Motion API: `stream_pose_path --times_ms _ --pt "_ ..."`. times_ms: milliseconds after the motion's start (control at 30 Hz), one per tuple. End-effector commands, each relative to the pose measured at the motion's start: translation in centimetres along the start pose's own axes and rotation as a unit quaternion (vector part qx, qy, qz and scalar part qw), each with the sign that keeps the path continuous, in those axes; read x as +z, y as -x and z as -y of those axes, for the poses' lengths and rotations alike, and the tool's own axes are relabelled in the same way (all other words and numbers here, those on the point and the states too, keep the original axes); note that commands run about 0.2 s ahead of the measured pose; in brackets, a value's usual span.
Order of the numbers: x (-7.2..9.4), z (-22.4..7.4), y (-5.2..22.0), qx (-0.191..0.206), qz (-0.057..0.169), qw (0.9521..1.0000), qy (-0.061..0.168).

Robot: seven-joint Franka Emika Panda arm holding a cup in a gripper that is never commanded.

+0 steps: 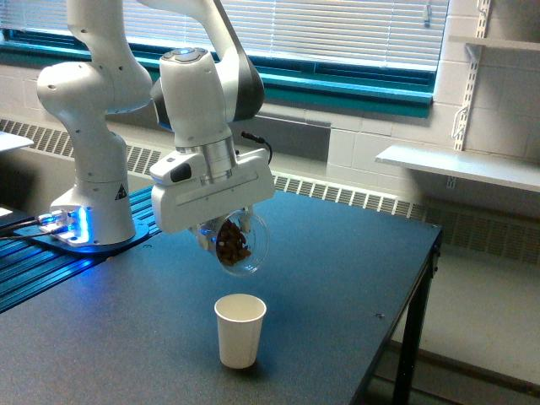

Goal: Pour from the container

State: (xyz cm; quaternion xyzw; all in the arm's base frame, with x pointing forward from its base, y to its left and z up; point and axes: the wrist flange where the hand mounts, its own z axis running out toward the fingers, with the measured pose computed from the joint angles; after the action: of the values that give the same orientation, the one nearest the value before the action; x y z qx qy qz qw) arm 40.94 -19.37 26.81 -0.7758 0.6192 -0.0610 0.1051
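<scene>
We see one white robot arm [198,93] mounted on a base [89,224] at the exterior view's left, where a blue light glows beside the foot. The arm reaches over a dark desk [337,278] and ends in the gripper [226,229], whose broad white body sits directly above the held item.

The gripper is closed on the container [238,245], a small clear rounded jar. We observe the following about the container:

1. It hangs in the air, clear of the desk surface.
2. It is tilted, with its round open mouth facing the camera and toward the exterior view's right.
3. Brown nut-like pieces [232,243] are visible inside it, gathered in one clump.
4. Its upper part is hidden behind the gripper body.

A white paper cup [240,330] stands upright on the desk, mouth up, below the container and apart from it. The container sits above the cup, offset slightly toward the exterior view's left. We cannot tell whether the cup holds anything, since its interior shows only as pale shadow.

Behind the desk we note a window with slatted blinds [337,29], a teal sill [354,93], a long radiator grille [354,198] along the wall, and a white wall shelf [460,164] on the exterior view's right.
</scene>
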Motion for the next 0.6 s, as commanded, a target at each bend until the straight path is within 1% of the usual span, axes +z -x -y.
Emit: stream_pose_path --times_ms 33,267,600 --pt "0.34 0.04 -0.28 -0.003 0.004 1.0000 0.002" --pt "0.93 -0.33 -0.68 0.005 0.008 0.9999 0.009" --pt "1.30 -0.54 -1.16 0.009 0.012 0.9998 0.014"
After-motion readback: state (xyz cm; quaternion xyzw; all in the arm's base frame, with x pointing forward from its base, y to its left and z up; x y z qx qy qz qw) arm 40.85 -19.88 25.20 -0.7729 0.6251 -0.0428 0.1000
